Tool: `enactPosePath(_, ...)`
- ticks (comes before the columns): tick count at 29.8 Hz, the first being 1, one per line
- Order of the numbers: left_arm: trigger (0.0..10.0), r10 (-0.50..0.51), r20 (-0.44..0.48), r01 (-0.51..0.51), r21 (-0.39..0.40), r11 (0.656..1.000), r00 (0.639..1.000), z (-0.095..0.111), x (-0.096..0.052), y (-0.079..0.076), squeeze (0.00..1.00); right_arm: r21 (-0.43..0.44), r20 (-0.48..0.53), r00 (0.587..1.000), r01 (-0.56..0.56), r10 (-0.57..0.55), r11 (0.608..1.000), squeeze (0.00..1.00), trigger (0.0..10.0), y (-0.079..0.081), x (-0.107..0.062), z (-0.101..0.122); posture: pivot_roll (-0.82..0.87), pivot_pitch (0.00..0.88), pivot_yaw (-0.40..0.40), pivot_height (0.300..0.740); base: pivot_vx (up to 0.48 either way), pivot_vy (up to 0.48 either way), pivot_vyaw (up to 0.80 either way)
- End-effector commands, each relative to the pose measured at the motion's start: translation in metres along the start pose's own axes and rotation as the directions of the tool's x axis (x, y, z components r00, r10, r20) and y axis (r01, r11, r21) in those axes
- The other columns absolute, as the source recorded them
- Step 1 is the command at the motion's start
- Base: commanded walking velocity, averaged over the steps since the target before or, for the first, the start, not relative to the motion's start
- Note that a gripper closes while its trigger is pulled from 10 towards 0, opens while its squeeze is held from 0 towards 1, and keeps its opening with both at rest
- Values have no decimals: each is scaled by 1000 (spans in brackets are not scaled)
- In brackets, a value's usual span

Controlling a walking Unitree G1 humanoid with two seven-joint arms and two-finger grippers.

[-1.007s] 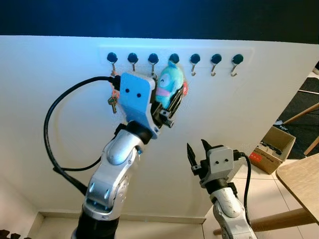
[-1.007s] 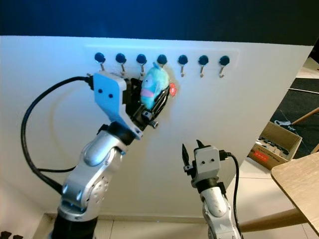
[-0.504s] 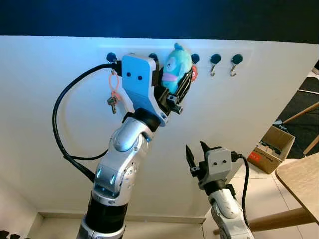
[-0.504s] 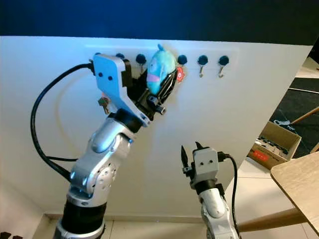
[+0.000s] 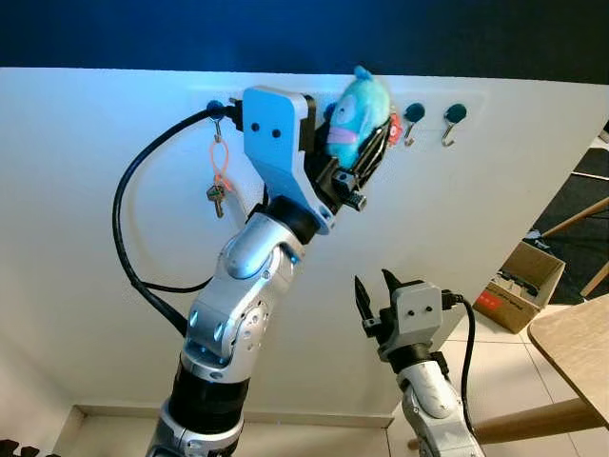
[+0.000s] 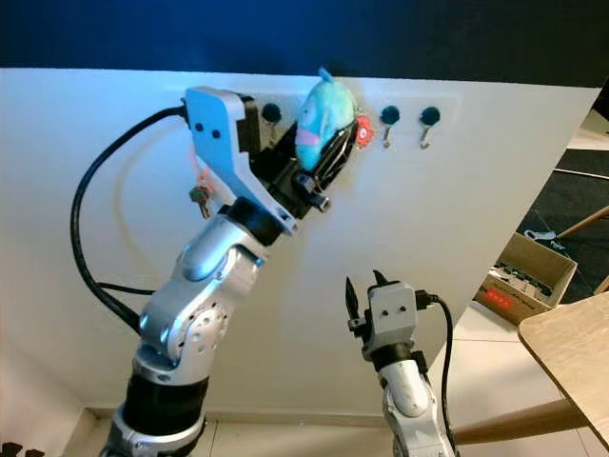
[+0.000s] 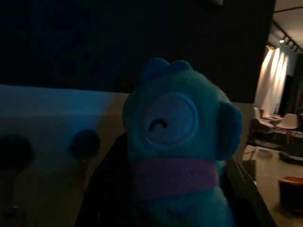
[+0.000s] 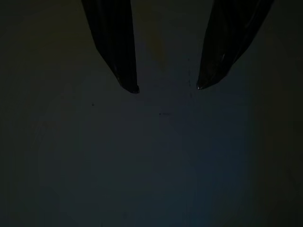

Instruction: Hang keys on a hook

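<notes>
A white wall [image 5: 114,314] fills most of the frame under a dark blue band along the top, with a row of dark-knobbed hooks [image 5: 455,114] running across its upper part.

The keys' teal plush charm [image 5: 360,119] sits at the upper centre of the frame, up against the hook row, clenched between the black fingers [image 5: 371,164] of the left gripper [image 5: 366,143]. A small red tag [image 6: 362,134] shows just beside the plush on its right. In the left wrist view the plush [image 7: 177,156] is close up, with one round eye and a pink mouth band, and two dark hook knobs are on the wall to its left. Whether its ring is over a hook cannot be told; the plush covers that part of the row.

The left arm [image 5: 238,305] rises from the bottom left, its blue wrist block [image 5: 276,138] just left of the plush, a black cable [image 5: 128,238] looping out at the left.

At the upper left, another key [image 5: 216,198] hangs from the leftmost hook [image 5: 215,110] on an orange loop [image 5: 220,162].

The right gripper [image 5: 374,293] is at the lower centre, well below the hooks, its fingers apart and grasping nothing; the right wrist view is dark, showing the two fingertips [image 8: 129,82] spread before the wall.

At the right edge a cardboard box [image 5: 519,284] stands on the tiled floor, with a wooden table [image 5: 576,347] corner at the lower right.
</notes>
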State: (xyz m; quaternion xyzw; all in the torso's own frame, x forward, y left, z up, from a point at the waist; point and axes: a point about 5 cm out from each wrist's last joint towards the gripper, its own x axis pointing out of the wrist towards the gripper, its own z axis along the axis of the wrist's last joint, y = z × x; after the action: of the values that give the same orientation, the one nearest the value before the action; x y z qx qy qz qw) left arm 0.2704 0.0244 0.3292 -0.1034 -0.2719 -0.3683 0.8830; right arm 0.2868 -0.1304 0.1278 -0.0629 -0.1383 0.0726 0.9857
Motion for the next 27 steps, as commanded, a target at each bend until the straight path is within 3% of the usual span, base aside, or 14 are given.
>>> enactPosePath(1,10000,-52,63,56,-62,996,997,11,7,-18,0,-3,-10,1000,-6,6,1000,0,10000,2,-1,-3,121,150,14,740,0,0,0)
enactPosePath(16,10000,-51,76,59,-102,993,996,11,18,-31,0,-2,-13,1000,-2,2,1000,0,10000,3,-2,-5,116,147,23,740,0,0,0)
enactPosePath(27,10000,60,48,-59,-28,998,997,1,22,-21,0,-3,-14,1000,1,-1,1000,0,10000,3,-3,-6,113,141,26,740,0,0,0)
